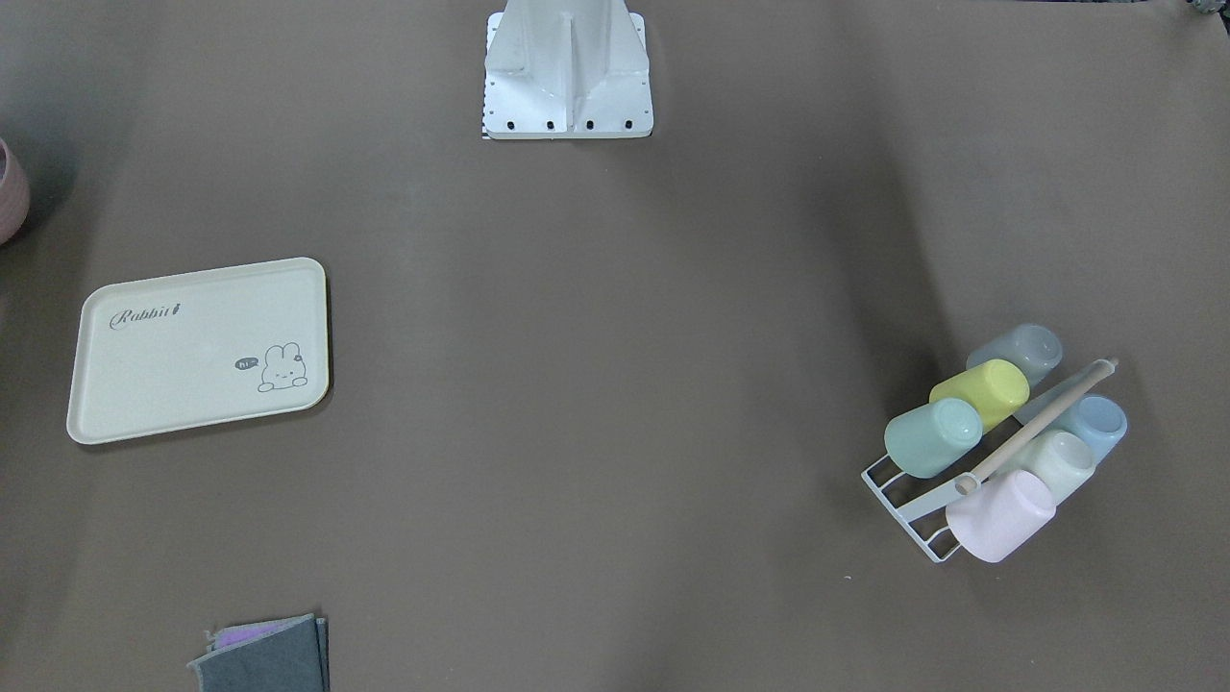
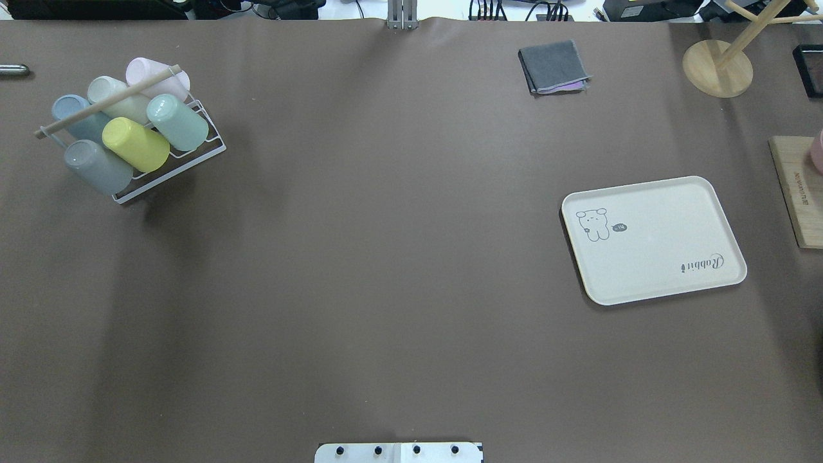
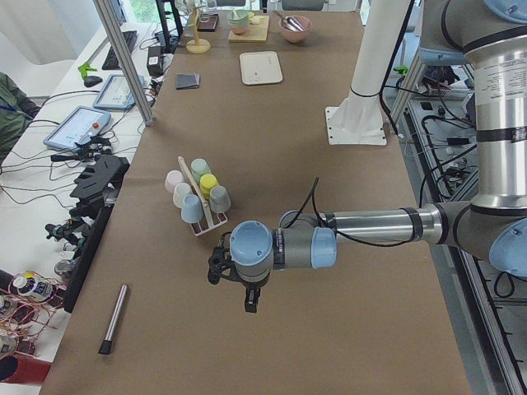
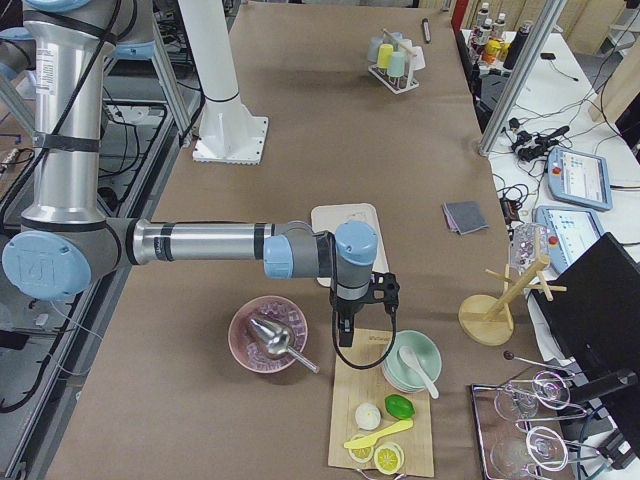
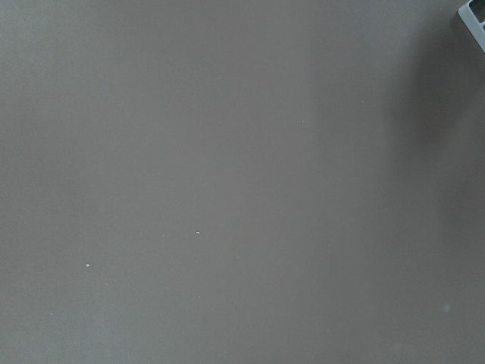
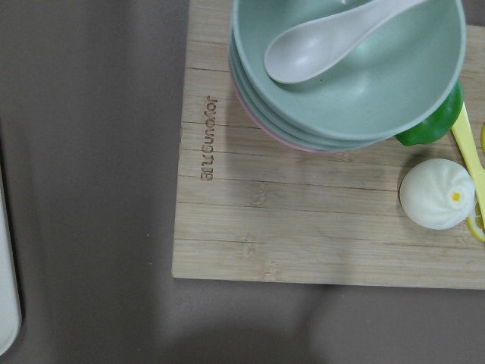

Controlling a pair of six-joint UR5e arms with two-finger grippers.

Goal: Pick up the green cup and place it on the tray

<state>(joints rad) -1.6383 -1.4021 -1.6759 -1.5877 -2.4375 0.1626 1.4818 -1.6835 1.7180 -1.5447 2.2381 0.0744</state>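
Green cup leaned on the white wire rack on my left side, end of its row, touching the yellow cup, just under the wooden carry bar. Risks as I judged them: fingers catching the yellow neighbour or the bar, an off-axis pull dragging the light rack, and confusion with the paler green cup across the bar. The cup was matte mint plastic, tapered and handleless, so it could slip. Tray lay well apart, to the right. Left gripper hung near the rack and right gripper over a wooden board; the jaws of both were open.
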